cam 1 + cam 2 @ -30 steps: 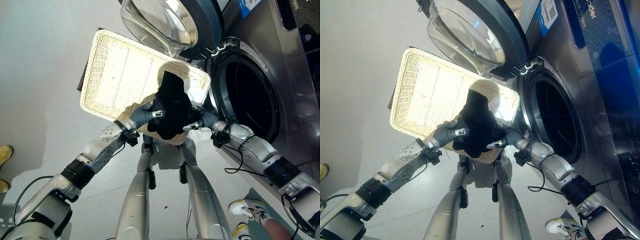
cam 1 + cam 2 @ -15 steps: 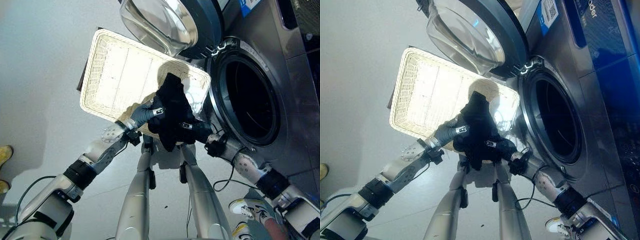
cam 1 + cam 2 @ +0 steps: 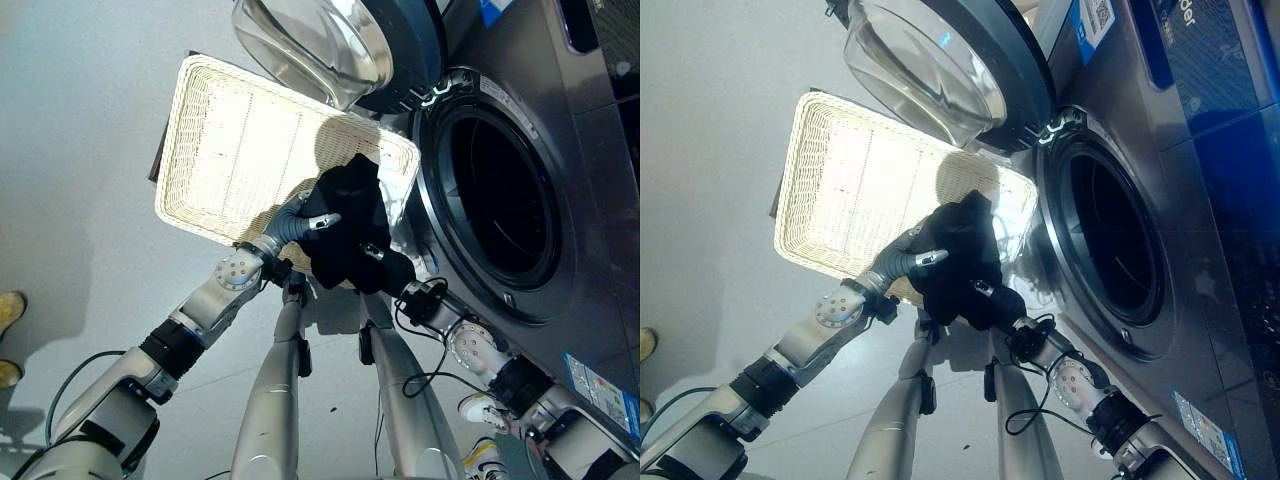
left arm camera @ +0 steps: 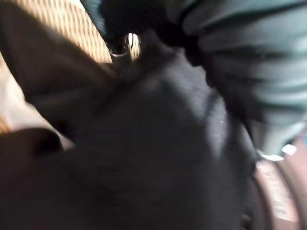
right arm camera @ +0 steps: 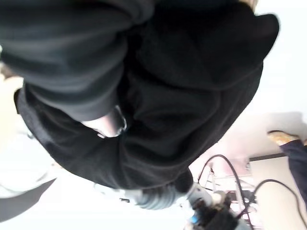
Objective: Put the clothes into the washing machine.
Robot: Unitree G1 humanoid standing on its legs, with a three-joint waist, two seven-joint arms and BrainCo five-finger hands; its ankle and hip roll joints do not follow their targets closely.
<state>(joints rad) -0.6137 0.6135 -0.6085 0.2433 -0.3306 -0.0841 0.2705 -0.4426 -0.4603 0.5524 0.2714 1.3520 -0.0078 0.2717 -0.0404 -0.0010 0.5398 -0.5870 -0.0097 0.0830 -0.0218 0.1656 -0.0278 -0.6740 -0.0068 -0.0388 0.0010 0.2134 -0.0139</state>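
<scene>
While both hands hold the black clothes (image 3: 350, 225) up over the near right corner of the white basket (image 3: 230, 150), the open washing machine hole (image 3: 500, 195) sits just to the right; so the bundle must travel right, and the right hand (image 3: 385, 265) is the nearer one. The left hand (image 3: 305, 218) has its fingers opening against the cloth on the left side; the right hand is under the bundle with cloth all around it, so I cannot tell how its fingers are. The bundle hangs long from far to near. Compared with a second ago, the right arm has swung in lower, and the clothes sit a bit closer to me.
</scene>
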